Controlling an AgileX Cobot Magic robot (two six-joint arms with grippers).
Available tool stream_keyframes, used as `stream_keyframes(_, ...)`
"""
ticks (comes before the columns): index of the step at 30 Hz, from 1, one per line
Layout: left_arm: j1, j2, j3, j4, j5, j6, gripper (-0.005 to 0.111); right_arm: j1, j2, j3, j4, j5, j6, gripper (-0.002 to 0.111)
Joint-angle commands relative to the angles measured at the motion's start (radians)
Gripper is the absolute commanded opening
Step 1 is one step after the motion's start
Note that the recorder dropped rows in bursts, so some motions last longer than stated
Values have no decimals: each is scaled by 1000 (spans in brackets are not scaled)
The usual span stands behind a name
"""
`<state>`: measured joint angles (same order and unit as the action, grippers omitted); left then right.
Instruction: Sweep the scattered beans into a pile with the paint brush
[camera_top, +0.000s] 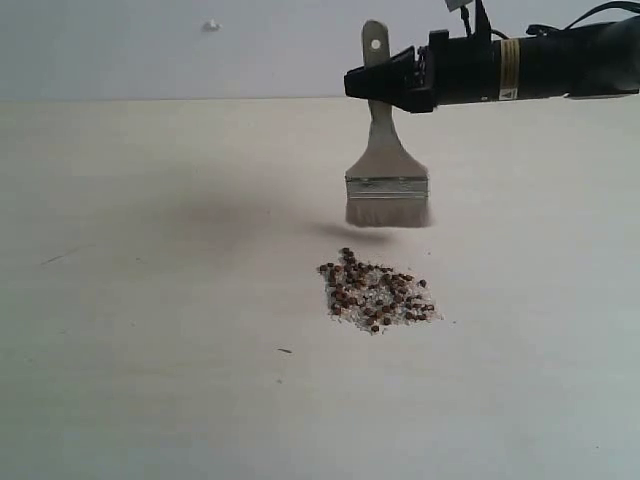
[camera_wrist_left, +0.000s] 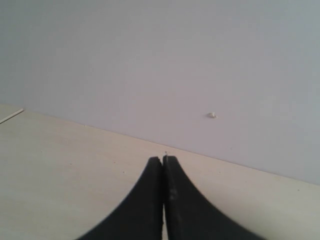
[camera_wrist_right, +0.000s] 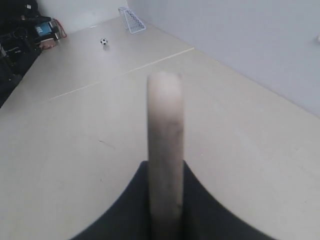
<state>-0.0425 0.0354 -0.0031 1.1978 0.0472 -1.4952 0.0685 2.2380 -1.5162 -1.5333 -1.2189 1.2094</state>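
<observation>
Currently, right gripper (camera_top: 378, 85): clamped on the paint brush (camera_top: 388, 185) handle, brush hanging bristles-down beneath it, near the pile (camera_top: 378, 295), not touching.

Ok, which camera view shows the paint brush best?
The exterior view: the paint brush shows whole, from the hole in its handle to the metal band and bristles. The right wrist view shows only the handle, edge-on and close up. The left wrist view shows none of it.
</observation>
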Motion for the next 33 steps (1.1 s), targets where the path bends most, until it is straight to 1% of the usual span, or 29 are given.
stream_keyframes(1,3,-4,3,-3,2,1,0,4,29,-3,52,-2,-57,0)
stream_keyframes(4,3,-4,3,-3,2,1,0,9,45,-3,13,-2,-25,0)
stream_keyframes(12,3,-4,3,-3,2,1,0,39,43,-3,-38,-2,159,0)
stream_keyframes(18,3,-4,3,-3,2,1,0,39,39,-3,-72,-2,235,0)
stream_keyframes(21,3,-4,3,-3,2,1,0,39,33,-3,-76,-2,227,0)
stream_keyframes(23,3,-4,3,-3,2,1,0,39,31,-3,-66,-2,174,0)
stream_keyframes(30,3,-4,3,-3,2,1,0,39,31,-3,32,-2,134,0)
stream_keyframes(33,3,-4,3,-3,2,1,0,39,27,-3,43,-2,134,0)
